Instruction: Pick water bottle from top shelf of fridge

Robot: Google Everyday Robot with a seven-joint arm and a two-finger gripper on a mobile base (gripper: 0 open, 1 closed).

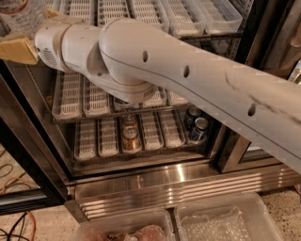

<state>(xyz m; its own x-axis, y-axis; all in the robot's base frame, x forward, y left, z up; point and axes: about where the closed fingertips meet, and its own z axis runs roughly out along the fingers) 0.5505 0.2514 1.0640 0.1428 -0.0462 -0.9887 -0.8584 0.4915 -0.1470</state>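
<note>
End effector (21,32) at far upper left of view, out in front of the fridge (231,149), by its left door frame. Closed narrow on the water bottle (19,16): one tan pad (16,49) pressed beneath the bottle, a second tan edge showing just to its right. Bottle clear and ribbed, reddish label band at the top border, partly cut off by the picture edge; whether upright or tilted hard to read. Held off the rack, left of the lanes.

Top shelf (164,12) directly right of the end effector, at about the same height: long white slotted lanes on a dark rack.

Arm (188,80) white and thick, stretching from the end effector down to the right edge, crossing in front of the middle rack (84,96) below and right of the end effector.

Lower rack (101,136) further below: gold cans (130,139) in one lane, one behind the other; dark cans (200,129) well to the right, at the rack's right end.

Ribbed steel base (178,186) beneath the racks, far below the end effector. Clear plastic bins (225,221) on the floor in front of the base. Cables (19,226) on the floor, straight down from the end effector.
</note>
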